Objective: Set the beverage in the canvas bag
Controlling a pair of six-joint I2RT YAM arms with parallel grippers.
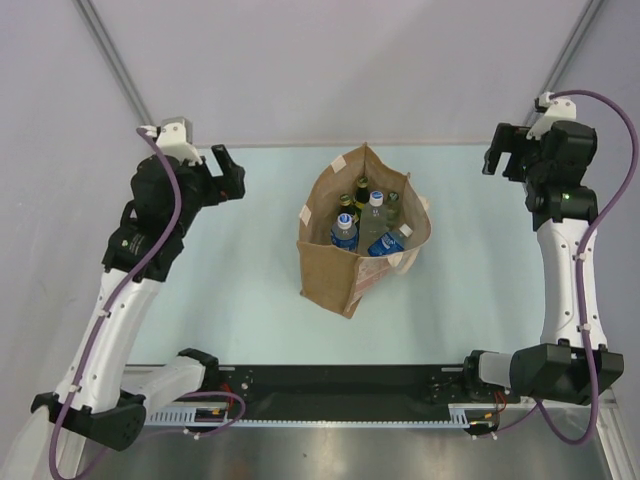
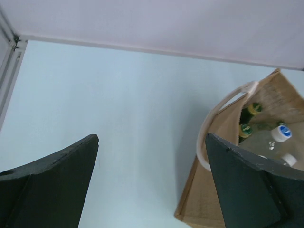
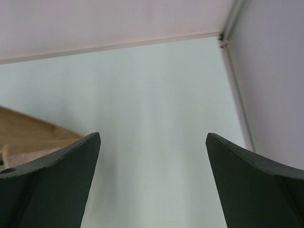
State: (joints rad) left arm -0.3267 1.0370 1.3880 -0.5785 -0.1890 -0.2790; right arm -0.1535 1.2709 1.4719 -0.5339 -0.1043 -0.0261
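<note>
You are holding the left gripper wide with nothing between its jaws, hanging over bare counter well to the left of the bag. The right gripper is likewise gaping empty off by the far right corner, well apart from the bag. Every bottle you are seeing is standing or leaning inside the bag: dark bottles at the back, a white-capped one beside them, and blue-capped ones nearer you. None is lying on the counter, so the task is looking done or nearly so. If you are going in again, you are dealing with smooth round bodies that are probably slippery and, if full, weighty. The dark ones may be glass, so be taking them around the body below the neck, not by the cap. The bag is soft: its walls are bowing, and its handle is bowing outward from the wall on the side facing the left gripper, ready to snag a finger. The mouth is crowded, leaving little room between caps. Outside the bag you are getting open counter on both sides and in front, while the back wall is rising close behind the bag.
</note>
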